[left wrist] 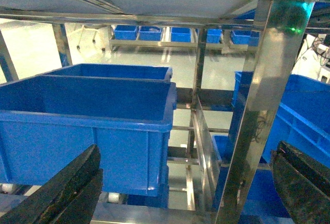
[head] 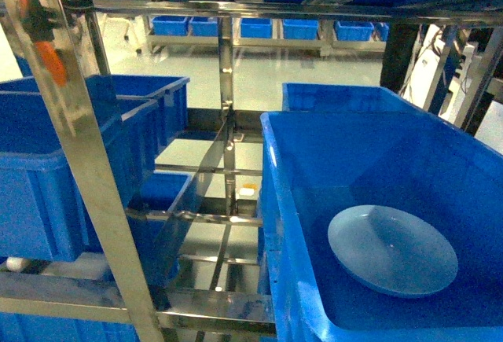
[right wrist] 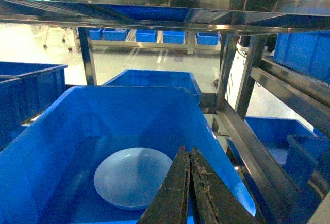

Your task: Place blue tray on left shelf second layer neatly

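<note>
Blue tray (head: pixel 392 249) lies flat on the floor of your right-hand deep blue crate (head: pixel 306 161). Your right gripper (right wrist: pixel 188 193) hovers above it, fingers pressed together; your left gripper (left wrist: pixel 185 193) is spread wide before the left crate (left wrist: pixel 87 126).

No text, label, brand, number or sign can be read in any of the three views. The deep dark-blue plastic crates (head: pixel 377 200) show plain walls with no lettering, the polished steel shelf posts (head: pixel 86 169) carry no plate or sticker that can be made out, and the round pale-blue glossy tray (right wrist: pixel 133 176), lying in the crate just beyond the closed right jaws, is unmarked. A small green light (left wrist: pixel 295 30) glows on a post above the left jaws, without legible characters.
</note>
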Motion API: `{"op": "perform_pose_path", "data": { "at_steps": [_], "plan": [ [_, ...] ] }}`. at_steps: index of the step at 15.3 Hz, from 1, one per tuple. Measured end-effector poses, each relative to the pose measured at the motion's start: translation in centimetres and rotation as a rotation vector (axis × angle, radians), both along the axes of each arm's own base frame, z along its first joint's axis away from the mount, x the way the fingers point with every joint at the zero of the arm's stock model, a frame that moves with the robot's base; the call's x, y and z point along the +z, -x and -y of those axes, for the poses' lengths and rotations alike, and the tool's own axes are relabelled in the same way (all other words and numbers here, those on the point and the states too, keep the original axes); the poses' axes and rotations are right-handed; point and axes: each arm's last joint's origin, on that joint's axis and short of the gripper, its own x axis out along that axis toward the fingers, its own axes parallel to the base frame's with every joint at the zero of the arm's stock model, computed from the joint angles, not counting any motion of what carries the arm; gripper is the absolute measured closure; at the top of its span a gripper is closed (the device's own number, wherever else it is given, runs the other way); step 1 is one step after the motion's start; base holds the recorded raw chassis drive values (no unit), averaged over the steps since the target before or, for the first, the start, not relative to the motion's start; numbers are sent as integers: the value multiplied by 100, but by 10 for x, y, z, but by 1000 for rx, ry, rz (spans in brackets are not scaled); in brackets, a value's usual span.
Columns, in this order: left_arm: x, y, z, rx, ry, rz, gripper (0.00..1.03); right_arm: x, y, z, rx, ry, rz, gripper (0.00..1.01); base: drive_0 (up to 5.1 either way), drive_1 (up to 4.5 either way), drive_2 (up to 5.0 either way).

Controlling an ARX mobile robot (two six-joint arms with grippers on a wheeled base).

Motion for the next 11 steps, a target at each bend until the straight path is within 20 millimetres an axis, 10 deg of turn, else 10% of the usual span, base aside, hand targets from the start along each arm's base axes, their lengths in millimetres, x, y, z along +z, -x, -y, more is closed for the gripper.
{"op": "perform_pose_path", "data": {
  "at_steps": [9,11],
  "plan": [
    [0,0,0,0,0,0,5,0,0,0,0,-1,0,1,0,0,0],
    [0,0,0,0,0,0,5,0,0,0,0,-2,0,4,0,0,0]
  ]
}}
